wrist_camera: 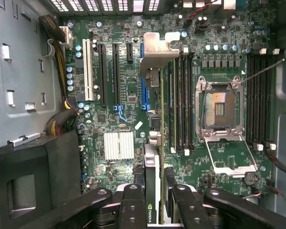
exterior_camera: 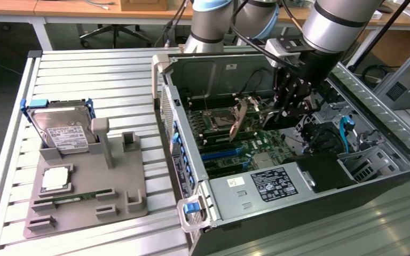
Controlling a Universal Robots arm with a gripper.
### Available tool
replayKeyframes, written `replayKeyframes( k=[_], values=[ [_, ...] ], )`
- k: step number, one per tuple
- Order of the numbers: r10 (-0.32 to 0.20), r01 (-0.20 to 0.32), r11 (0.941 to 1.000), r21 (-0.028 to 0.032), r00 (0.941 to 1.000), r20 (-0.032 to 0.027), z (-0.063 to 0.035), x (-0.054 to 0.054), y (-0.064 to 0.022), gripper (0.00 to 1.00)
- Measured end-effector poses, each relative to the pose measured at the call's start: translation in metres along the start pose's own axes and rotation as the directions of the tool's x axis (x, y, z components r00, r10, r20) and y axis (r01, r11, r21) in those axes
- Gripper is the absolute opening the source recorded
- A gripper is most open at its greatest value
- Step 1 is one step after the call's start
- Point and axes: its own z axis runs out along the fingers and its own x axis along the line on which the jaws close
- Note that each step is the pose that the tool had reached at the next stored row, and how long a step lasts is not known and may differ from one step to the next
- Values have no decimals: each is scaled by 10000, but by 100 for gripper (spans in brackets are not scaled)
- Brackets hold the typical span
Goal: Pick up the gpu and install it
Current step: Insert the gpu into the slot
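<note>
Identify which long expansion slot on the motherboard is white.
The white slot nearest the grey case panel; the two long slots beside it are black.

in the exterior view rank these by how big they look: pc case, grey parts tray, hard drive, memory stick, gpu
1. pc case
2. grey parts tray
3. hard drive
4. memory stick
Unranked: the gpu is seen nearly edge-on inside the case, so its place against the hard drive and the stick is unsure.

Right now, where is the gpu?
In the exterior view the gpu hangs inside the open computer case, gripped by the tool above the motherboard, on the exterior view's left of the tool.
</note>
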Motion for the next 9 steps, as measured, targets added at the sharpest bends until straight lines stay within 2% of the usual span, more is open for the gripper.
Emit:
replayKeyframes(
  k=[9],
  values=[
    [0, 0, 10000, 0, 10000, -1, 21, 3, 7, 27]
  ],
)
